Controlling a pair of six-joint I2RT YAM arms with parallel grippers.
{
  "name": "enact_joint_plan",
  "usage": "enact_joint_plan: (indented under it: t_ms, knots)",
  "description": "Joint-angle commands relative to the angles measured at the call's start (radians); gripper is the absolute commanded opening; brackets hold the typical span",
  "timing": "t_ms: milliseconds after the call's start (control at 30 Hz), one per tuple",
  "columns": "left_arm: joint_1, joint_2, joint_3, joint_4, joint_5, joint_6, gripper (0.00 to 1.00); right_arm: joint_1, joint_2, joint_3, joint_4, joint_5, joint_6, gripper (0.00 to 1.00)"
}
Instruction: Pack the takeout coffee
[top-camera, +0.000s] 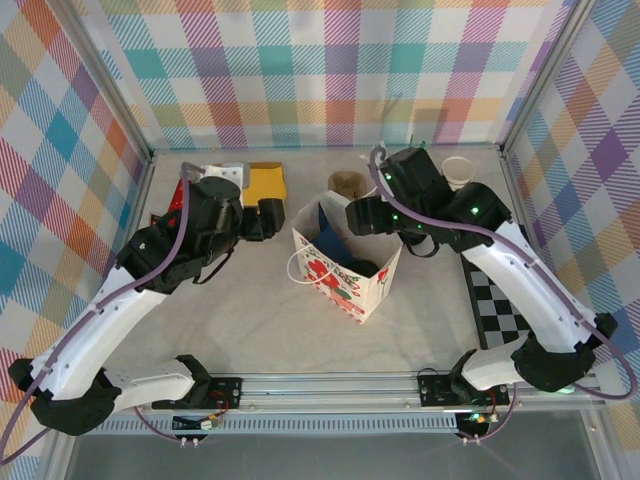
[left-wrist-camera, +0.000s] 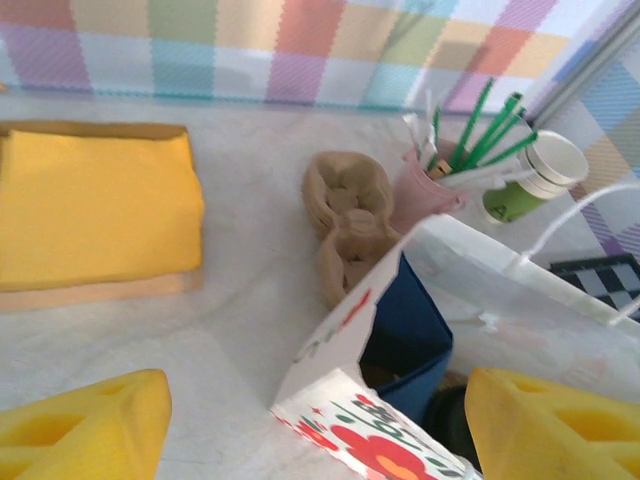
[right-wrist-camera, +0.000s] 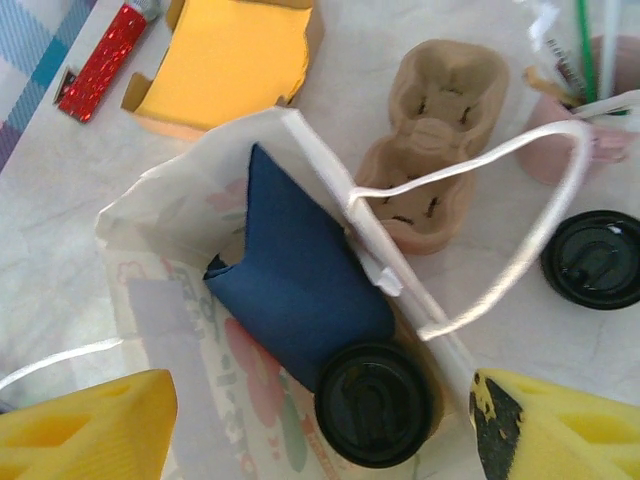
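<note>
The takeout coffee (right-wrist-camera: 375, 403) was seen upright inside the paper bag (right-wrist-camera: 160, 290), at 5 o'clock from a blue insert (right-wrist-camera: 300, 280). The left pincer (left-wrist-camera: 315, 415) and right pincer (right-wrist-camera: 320, 415) were held open, empty.

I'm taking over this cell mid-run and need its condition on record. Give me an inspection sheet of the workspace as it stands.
Surface: pale table, no spills seen; checkered mat at its right edge.
Job's things: takeout coffee, black lid on, inside the white paper bag beside a blue insert.
Clutter: pulp carrier, yellow napkins, straw holder, cup stack, second black lid, red packet.
Grippers: left gripper and right gripper are open and empty, at the bag.
Cables: a cable along each arm; none seen snagged.
Surroundings: plaid walls, metal frame.
</note>
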Motion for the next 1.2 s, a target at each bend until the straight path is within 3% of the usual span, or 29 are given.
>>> enact_joint_plan:
  t_ms: [0, 367, 867, 1167]
  knots:
    - [0.006, -0.041, -0.022, 0.012, -0.132, 0.059, 0.78, -0.038, -0.059, -0.019, -0.011, 0.049, -0.014, 0.78]
    - [0.007, -0.170, -0.236, 0.198, -0.395, 0.143, 0.79, -0.264, -0.238, -0.243, 0.079, 0.042, -0.034, 0.83]
    - [0.026, -0.212, -0.433, 0.334, -0.541, 0.197, 0.81, -0.449, -0.392, -0.508, 0.227, -0.025, -0.078, 0.86]
    - [0.079, -0.272, -0.615, 0.443, -0.544, 0.183, 0.80, -0.499, -0.454, -0.636, 0.303, -0.017, -0.101, 0.86]
